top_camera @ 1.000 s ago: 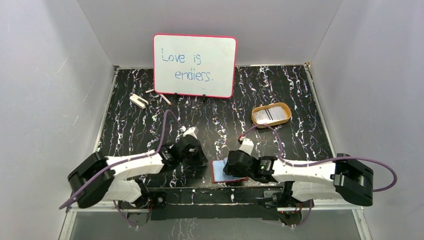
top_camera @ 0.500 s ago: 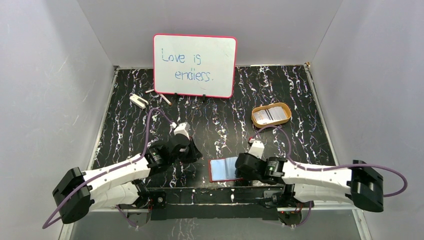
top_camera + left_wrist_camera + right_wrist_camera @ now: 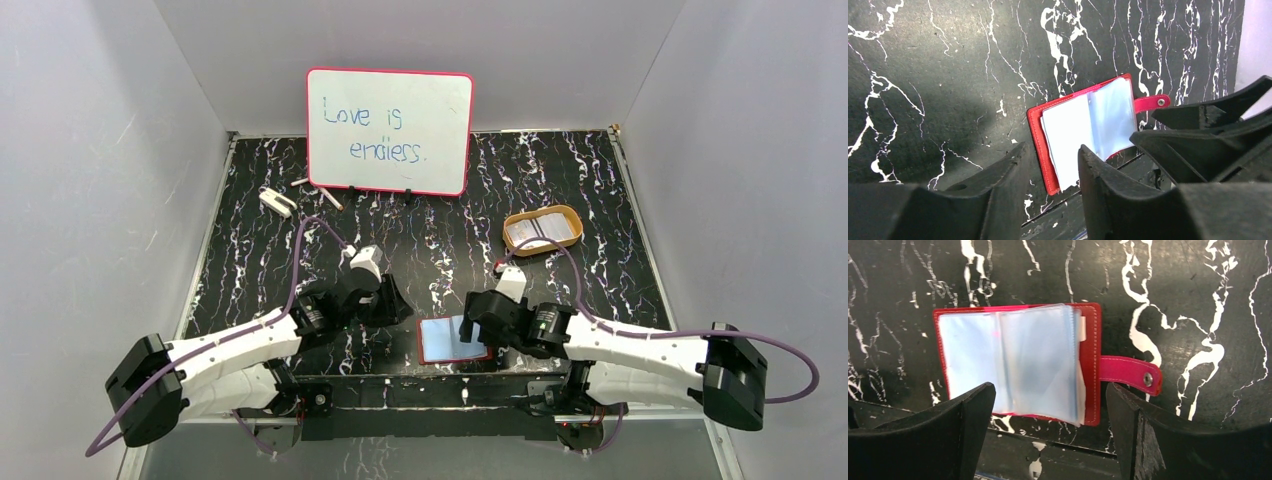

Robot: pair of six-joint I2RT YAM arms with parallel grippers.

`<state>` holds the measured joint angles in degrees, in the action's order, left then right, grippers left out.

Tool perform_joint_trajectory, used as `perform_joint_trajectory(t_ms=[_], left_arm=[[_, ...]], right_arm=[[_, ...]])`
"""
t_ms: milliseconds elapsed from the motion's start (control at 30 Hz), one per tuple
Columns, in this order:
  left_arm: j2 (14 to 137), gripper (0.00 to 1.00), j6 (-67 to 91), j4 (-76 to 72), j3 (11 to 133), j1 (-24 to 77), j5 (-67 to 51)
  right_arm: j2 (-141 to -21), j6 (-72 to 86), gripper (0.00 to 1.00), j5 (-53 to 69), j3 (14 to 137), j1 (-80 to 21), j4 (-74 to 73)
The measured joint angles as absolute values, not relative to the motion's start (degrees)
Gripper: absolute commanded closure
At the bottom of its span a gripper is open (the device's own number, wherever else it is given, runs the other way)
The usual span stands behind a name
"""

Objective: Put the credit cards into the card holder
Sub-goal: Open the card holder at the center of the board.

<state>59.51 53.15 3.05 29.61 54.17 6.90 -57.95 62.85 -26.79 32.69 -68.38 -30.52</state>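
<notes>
The card holder [image 3: 452, 340] lies open on the black marbled table near its front edge, red with pale blue sleeves showing. It also shows in the left wrist view [image 3: 1083, 130] and the right wrist view [image 3: 1018, 370], snap tab [image 3: 1130, 375] out to the side. Pale credit cards [image 3: 540, 231] lie in the orange-rimmed tray [image 3: 571, 216] at the back right. My left gripper [image 3: 393, 305] [image 3: 1052, 147] is open and empty, just left of the holder. My right gripper [image 3: 472, 320] [image 3: 1048, 387] is open wide and empty, above the holder's right side.
A pink-framed whiteboard [image 3: 390, 130] stands at the back. A small white object [image 3: 277, 202] and two short sticks [image 3: 330, 198] lie at the back left. The holder's near edge lies close to the table's front edge [image 3: 1058, 445].
My left arm has lifted. My right gripper has lifted off the holder and shifted slightly right, and the holder now lies fully open in view.
</notes>
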Motion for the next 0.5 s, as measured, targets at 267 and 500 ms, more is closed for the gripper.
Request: perform_joint_trajectory(t_ms=[267,500], left_arm=[[57.4,0.56,54.1,3.0,26.9,54.2,6.4],[57.5,0.57,54.7,2.7,26.7,54.2,6.0]], right_arm=[[-51.6,64.7,0.16,-22.1,23.0,-65.3,-25.7],[-50.5,66.4,0.29,-19.4,20.3,-65.2,-19.0]])
